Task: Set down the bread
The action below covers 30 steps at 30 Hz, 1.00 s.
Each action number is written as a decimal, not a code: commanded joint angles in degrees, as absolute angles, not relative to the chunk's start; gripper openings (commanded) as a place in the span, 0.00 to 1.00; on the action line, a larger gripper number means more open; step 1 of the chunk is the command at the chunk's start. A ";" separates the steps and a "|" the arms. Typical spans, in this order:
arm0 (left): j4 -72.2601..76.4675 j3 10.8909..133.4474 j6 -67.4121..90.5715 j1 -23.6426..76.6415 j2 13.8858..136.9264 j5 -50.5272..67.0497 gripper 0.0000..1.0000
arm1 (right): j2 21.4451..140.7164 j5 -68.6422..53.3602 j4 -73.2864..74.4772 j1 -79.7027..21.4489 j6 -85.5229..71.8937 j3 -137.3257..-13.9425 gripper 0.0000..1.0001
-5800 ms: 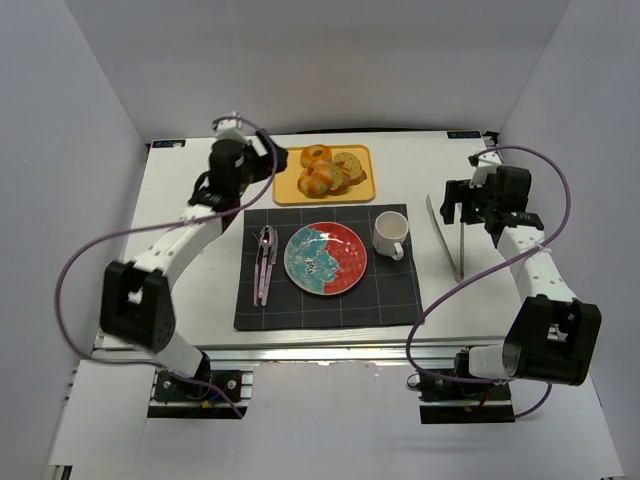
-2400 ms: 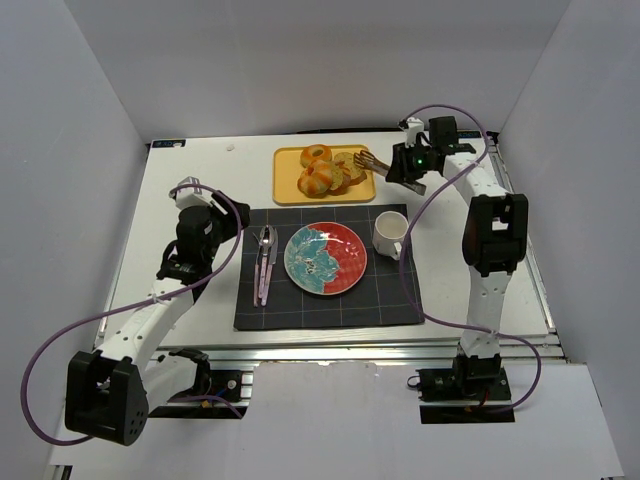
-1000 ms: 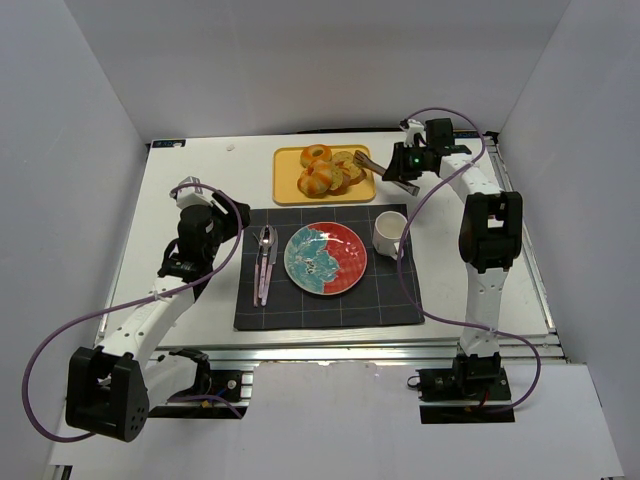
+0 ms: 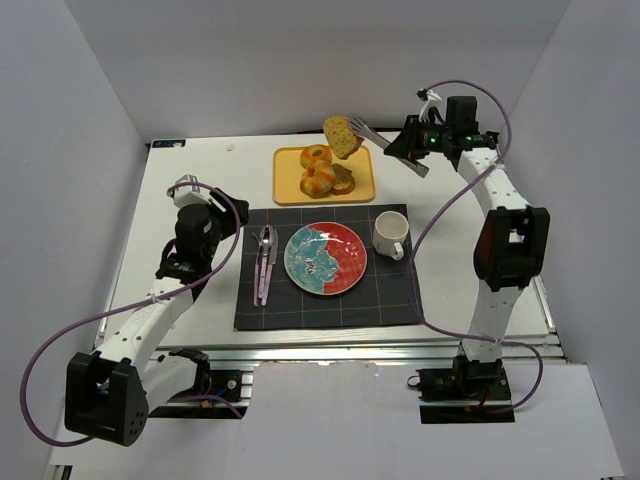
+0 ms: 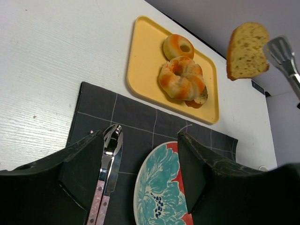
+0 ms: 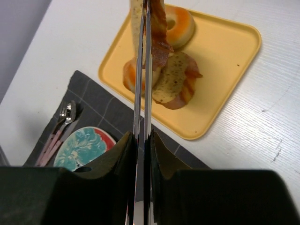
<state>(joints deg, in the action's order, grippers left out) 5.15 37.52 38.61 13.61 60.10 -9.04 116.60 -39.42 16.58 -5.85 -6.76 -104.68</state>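
The bread [image 4: 342,136] is a golden speckled slice pinched in metal tongs [image 4: 372,135] and held in the air above the back of the yellow tray [image 4: 285,186]. My right gripper [image 4: 412,146] is shut on the tongs' handles [image 6: 144,93]. The right wrist view shows the slice edge-on [image 6: 136,16] at the tong tips. The left wrist view shows it in the air [image 5: 246,50]. The red and teal plate [image 4: 300,270] lies on the dark mat. My left gripper [image 4: 200,238] is open and empty above the mat's left edge.
Orange-glazed ring rolls [image 4: 318,176] and a darker brown slice [image 6: 171,79] lie on the tray. A white mug [image 4: 390,235] stands right of the plate. A spoon and knife [image 4: 265,262] lie left of it. White walls surround the table.
My right gripper has risen and drawn back with the tongs. The bread has left the tray and now hangs above it. The left arm has not moved.
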 commanded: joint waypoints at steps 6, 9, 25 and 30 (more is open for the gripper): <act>6.33 39.38 37.97 13.36 58.89 -9.67 0.73 | 101.53 -47.72 21.95 -7.03 -0.36 -93.27 0.00; 6.50 39.46 37.71 13.36 58.89 -9.67 0.74 | 97.04 -49.04 28.18 -8.26 5.79 -87.11 0.00; 7.65 35.95 37.97 13.27 55.55 -8.88 0.74 | 82.53 -39.38 35.07 -18.89 16.44 -66.01 0.04; 7.82 35.24 38.41 13.36 54.67 -8.61 0.74 | 83.41 -37.53 34.45 -19.95 16.17 -65.57 0.17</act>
<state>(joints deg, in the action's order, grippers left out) 6.63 35.86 38.02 13.61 56.18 -9.02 84.47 -38.68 35.92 -19.35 15.51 -65.76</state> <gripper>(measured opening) 0.736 0.241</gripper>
